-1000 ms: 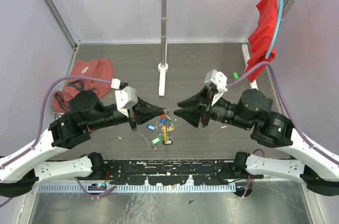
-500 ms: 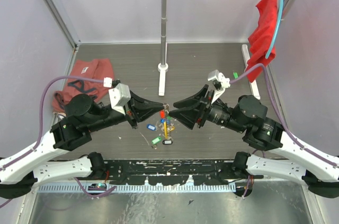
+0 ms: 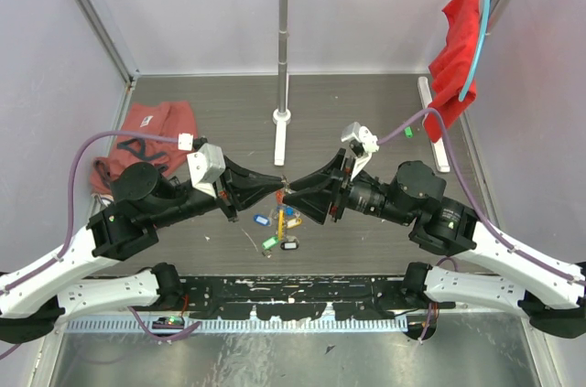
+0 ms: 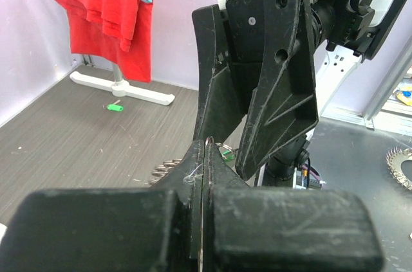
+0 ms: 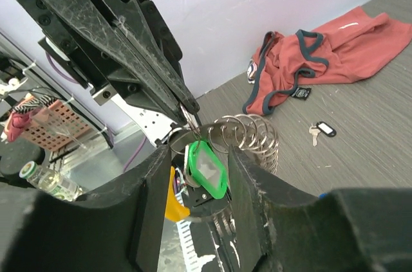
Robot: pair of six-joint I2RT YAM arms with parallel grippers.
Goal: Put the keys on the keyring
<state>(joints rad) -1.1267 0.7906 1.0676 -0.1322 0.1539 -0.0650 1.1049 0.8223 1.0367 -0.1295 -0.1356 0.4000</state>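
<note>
At nine o'clock in the top view, a crumpled pink-red cloth (image 3: 137, 135) is seen on the dark grey table (image 3: 366, 112). The black left gripper (image 3: 277, 188) is shut tight on the thin end of the big silvery coiled metal keyring (image 5: 252, 136), which is held up in the air in the middle. At six o'clock from it, small metal keys with coloured plastic tags (image 3: 261, 220) are seen lying on the table. One key with a green tag (image 5: 205, 168) is seen between the jaws of the black right gripper (image 3: 295, 197), at three o'clock. That key is not squeezed yet, only hanging there. The key could be dropped if the jaws are opened too soon. The wire end could be missed by the key's small hole, because both are tiny. The keyring could be pulled loose if it is pushed too hard.
</note>
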